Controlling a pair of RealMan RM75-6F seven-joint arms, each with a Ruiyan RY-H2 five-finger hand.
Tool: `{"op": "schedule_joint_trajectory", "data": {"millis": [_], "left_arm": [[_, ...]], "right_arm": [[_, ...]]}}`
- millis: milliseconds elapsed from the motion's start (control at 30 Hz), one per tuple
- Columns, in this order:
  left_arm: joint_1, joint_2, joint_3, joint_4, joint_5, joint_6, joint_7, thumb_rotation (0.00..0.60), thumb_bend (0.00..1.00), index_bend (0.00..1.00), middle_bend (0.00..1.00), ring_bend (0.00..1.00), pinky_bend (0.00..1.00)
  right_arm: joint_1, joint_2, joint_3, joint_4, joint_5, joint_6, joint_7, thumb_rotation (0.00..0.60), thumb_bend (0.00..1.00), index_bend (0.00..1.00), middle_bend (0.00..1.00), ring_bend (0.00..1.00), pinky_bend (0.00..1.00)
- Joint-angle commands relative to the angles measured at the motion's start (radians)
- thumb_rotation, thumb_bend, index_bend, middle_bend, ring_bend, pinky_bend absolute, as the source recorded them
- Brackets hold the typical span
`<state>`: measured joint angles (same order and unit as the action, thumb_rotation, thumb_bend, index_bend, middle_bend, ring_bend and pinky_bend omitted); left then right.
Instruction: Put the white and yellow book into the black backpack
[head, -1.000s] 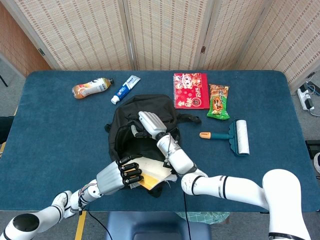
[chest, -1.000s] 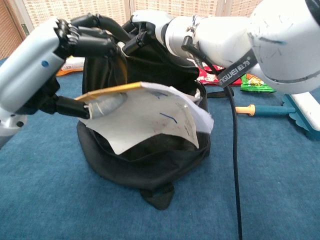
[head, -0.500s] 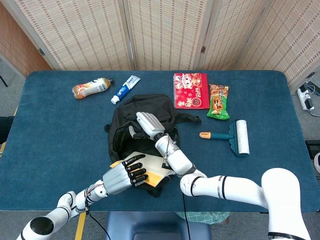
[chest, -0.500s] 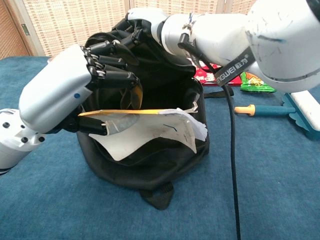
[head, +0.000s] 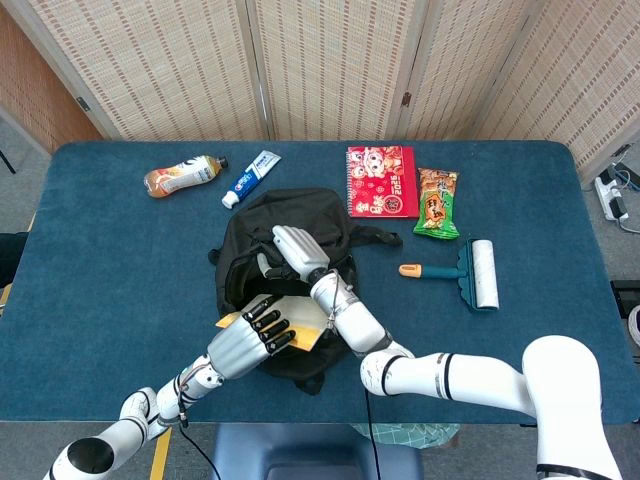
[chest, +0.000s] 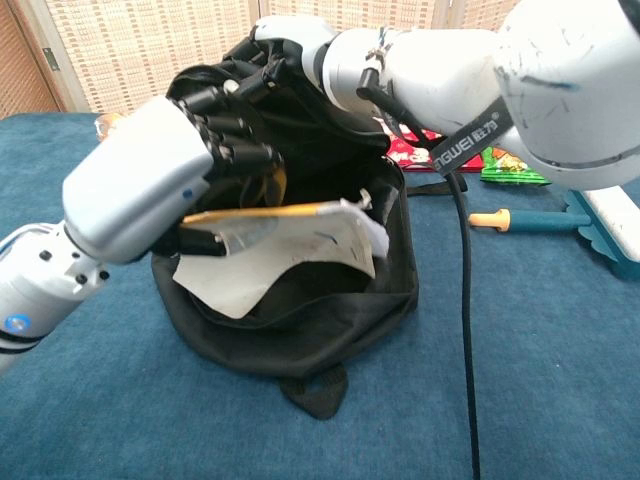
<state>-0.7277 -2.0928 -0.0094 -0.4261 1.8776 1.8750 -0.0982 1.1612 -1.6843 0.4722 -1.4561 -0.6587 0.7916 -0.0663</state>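
- Backpack, black, sits mid-table on the blue cloth with its mouth gaping toward you.
- Your left hand grips the white and yellow book, which lies flat and partly inside the opening (a white page droops over the near rim).
- Your right hand pinches the bag's upper rim, holding it up.
- A red notebook lies beyond the bag.

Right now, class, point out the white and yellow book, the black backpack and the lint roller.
white and yellow book (chest: 300, 232), chest view, white cover.
black backpack (chest: 330, 310), chest view, front wall.
lint roller (head: 483, 272), head view, white roll.
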Motion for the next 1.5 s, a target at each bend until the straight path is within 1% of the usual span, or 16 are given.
{"op": "schedule_joint_trajectory", "data": {"millis": [33, 133, 267, 300, 467, 700, 900, 1067, 1133, 1200, 1300, 1500], "left_arm": [[-0.019, -0.003, -0.041, -0.017, -0.041, 0.009, 0.032, 0.600, 0.59, 0.71, 0.72, 0.60, 0.34], [-0.030, 0.002, -0.065, -0.024, -0.066, 0.016, 0.051, 0.600, 0.61, 0.71, 0.72, 0.60, 0.35], [-0.030, 0.011, -0.078, -0.040, -0.085, 0.034, 0.064, 0.600, 0.63, 0.72, 0.72, 0.60, 0.35], [-0.028, 0.012, -0.073, -0.044, -0.083, 0.036, 0.066, 0.600, 0.63, 0.71, 0.72, 0.60, 0.35], [-0.025, -0.004, -0.013, -0.051, -0.045, 0.014, 0.102, 0.600, 0.64, 0.71, 0.72, 0.60, 0.35], [-0.022, -0.032, 0.045, -0.079, -0.024, -0.085, 0.170, 0.600, 0.64, 0.70, 0.72, 0.60, 0.37], [-0.016, -0.030, 0.059, -0.115, -0.038, -0.166, 0.210, 0.600, 0.64, 0.70, 0.72, 0.60, 0.38], [-0.007, -0.016, 0.078, -0.170, -0.041, -0.229, 0.245, 0.600, 0.64, 0.70, 0.72, 0.60, 0.39], [-0.006, -0.007, 0.087, -0.192, -0.038, -0.257, 0.281, 0.600, 0.63, 0.69, 0.72, 0.60, 0.39], [-0.007, 0.000, 0.089, -0.212, -0.041, -0.285, 0.313, 0.600, 0.62, 0.68, 0.72, 0.60, 0.39], [-0.013, 0.011, 0.077, -0.244, -0.054, -0.321, 0.331, 0.600, 0.62, 0.68, 0.71, 0.60, 0.39], [-0.037, 0.007, 0.045, -0.226, -0.072, -0.353, 0.318, 0.600, 0.62, 0.68, 0.71, 0.60, 0.40]], "right_arm": [[0.001, -0.002, -0.003, -0.002, -0.002, 0.006, -0.001, 0.600, 0.67, 0.62, 0.49, 0.47, 0.44], [0.001, -0.001, -0.005, -0.005, -0.002, 0.009, -0.001, 0.600, 0.67, 0.62, 0.49, 0.47, 0.44], [0.000, 0.000, -0.006, -0.004, -0.003, 0.013, 0.002, 0.600, 0.67, 0.62, 0.49, 0.47, 0.44], [0.000, 0.000, -0.005, -0.002, -0.003, 0.013, 0.004, 0.600, 0.67, 0.62, 0.49, 0.47, 0.44], [0.001, -0.005, -0.009, 0.006, -0.004, 0.009, 0.009, 0.600, 0.67, 0.61, 0.49, 0.47, 0.44], [0.000, -0.004, -0.010, -0.001, -0.006, 0.008, 0.015, 0.600, 0.67, 0.61, 0.49, 0.47, 0.44], [-0.010, 0.008, -0.012, -0.020, -0.010, 0.010, 0.021, 0.600, 0.67, 0.61, 0.49, 0.47, 0.44], [-0.014, 0.017, -0.011, -0.035, -0.012, 0.012, 0.027, 0.600, 0.67, 0.60, 0.49, 0.47, 0.44], [-0.016, 0.019, -0.012, -0.039, -0.014, 0.012, 0.029, 0.600, 0.67, 0.60, 0.49, 0.47, 0.44], [-0.018, 0.020, -0.013, -0.044, -0.016, 0.012, 0.032, 0.600, 0.67, 0.60, 0.49, 0.47, 0.44], [-0.021, 0.022, -0.014, -0.050, -0.022, 0.013, 0.037, 0.600, 0.67, 0.60, 0.49, 0.47, 0.44], [-0.024, 0.026, -0.010, -0.066, -0.032, 0.019, 0.047, 0.600, 0.67, 0.60, 0.49, 0.47, 0.44]]}}
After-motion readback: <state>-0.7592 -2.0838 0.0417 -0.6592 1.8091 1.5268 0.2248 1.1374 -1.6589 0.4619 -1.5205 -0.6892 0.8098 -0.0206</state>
